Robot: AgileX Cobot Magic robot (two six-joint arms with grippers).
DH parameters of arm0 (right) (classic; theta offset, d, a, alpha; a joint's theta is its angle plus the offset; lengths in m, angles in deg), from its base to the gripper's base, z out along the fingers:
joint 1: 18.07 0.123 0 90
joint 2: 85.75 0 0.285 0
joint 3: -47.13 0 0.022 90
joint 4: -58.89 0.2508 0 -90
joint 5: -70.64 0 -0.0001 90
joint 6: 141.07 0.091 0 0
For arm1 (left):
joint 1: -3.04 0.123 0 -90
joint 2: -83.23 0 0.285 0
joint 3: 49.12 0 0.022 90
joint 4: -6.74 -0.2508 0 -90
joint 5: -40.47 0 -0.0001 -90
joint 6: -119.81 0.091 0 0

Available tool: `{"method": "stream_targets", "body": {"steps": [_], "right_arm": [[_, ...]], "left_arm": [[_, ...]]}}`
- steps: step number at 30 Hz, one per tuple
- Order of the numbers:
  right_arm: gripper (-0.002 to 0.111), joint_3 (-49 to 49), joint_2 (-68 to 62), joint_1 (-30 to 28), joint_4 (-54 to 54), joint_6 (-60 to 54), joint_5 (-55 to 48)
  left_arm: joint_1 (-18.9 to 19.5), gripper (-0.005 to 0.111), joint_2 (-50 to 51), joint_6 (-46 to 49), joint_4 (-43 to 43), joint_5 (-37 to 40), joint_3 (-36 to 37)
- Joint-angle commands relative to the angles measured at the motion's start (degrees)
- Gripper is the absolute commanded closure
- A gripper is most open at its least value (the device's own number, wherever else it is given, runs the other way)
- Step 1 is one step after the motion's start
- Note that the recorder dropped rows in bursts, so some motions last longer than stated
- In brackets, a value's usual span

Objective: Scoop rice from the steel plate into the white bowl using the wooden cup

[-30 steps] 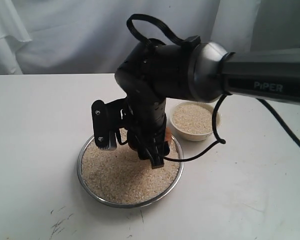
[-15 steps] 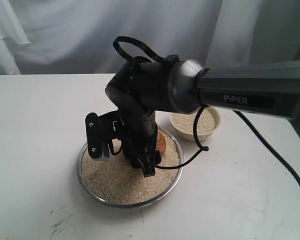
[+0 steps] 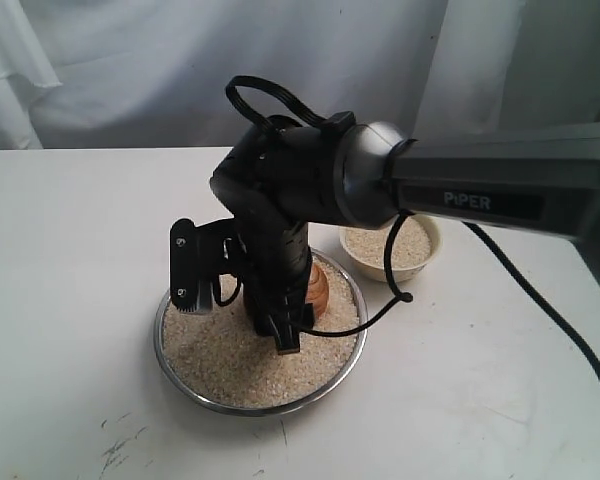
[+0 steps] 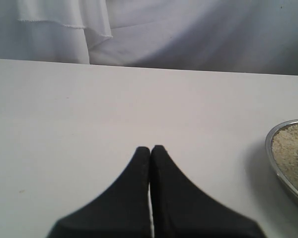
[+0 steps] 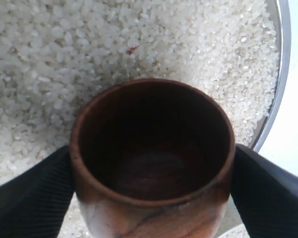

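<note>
My right gripper (image 5: 151, 198) is shut on the wooden cup (image 5: 154, 148), one finger on each side of its body. The cup's dark inside holds no grains. It hangs tipped low over the rice (image 5: 64, 59) in the steel plate (image 5: 284, 74). In the exterior view the cup (image 3: 317, 290) shows as a reddish-brown patch behind the right wrist, above the far right part of the plate (image 3: 185, 385). The white bowl (image 3: 432, 245), holding rice, stands just behind and right of the plate. My left gripper (image 4: 150, 148) is shut on nothing, well up over the bare table, with the plate's rim (image 4: 274, 161) off to one side.
White cloth (image 3: 130, 70) hangs behind the white table (image 3: 70, 250). The right arm's black cable (image 3: 540, 310) trails over the table on the right. Dark scuff marks (image 3: 115, 450) show near the front left edge.
The right arm has swung left and dropped lower over the plate, carrying the cup along. The cup now shows more plainly beside the wrist.
</note>
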Motion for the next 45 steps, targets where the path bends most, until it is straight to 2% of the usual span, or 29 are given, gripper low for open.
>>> {"method": "stream_targets", "body": {"steps": [1, 2, 3, 5, 7, 17, 25, 29, 35, 41, 45], "right_arm": [[0.075, 0.06, 0.37, 0.49, 0.97, 1.02, 1.19], [0.063, 0.06, 0.53, 0.49, 0.97, 1.75, 1.32], [0.059, 0.06, 0.73, 0.49, 0.97, 2.2, 1.47], [0.042, 0.06, 1.43, 0.3, 0.49, 4.84, 2.81], [0.036, 0.06, 1.97, 0.03, -0.12, 6.41, 3.15], [0.035, -0.05, 1.94, -0.07, -0.15, 8.14, 2.58], [0.035, -0.05, 1.44, -0.07, 0.85, 10.47, 6.02], [0.027, -0.05, 0.79, -0.07, 0.61, 14.26, 6.75], [0.026, -0.05, 0.93, -0.07, 0.63, 14.97, 5.11], [0.026, -0.05, 2.79, -0.07, 0.6, 14.97, 5.75], [0.026, -0.05, 8.86, -0.18, -0.77, 15.73, 4.46]], "left_arm": [[-0.15, 0.107, -0.24, -0.01, -0.06, -0.76, 0.28], [-0.15, 0.107, -0.24, -0.01, -0.06, -0.76, 0.28], [-0.15, 0.107, -0.24, -0.01, -0.06, -0.76, 0.28], [-0.15, 0.107, -0.24, -0.01, -0.06, -0.76, 0.28], [-0.15, 0.107, -0.24, -0.01, -0.06, -0.76, 0.28], [-0.15, 0.107, -0.24, -0.01, -0.06, -0.76, 0.28], [-0.15, 0.107, -0.24, -0.01, -0.06, -0.76, 0.28], [-0.15, 0.107, -0.24, -0.01, -0.06, -0.76, 0.28], [-0.15, 0.107, -0.24, -0.01, -0.06, -0.76, 0.28], [-0.15, 0.107, -0.24, -0.01, -0.06, -0.76, 0.28], [-0.15, 0.107, -0.24, -0.01, -0.06, -0.76, 0.28]]}}
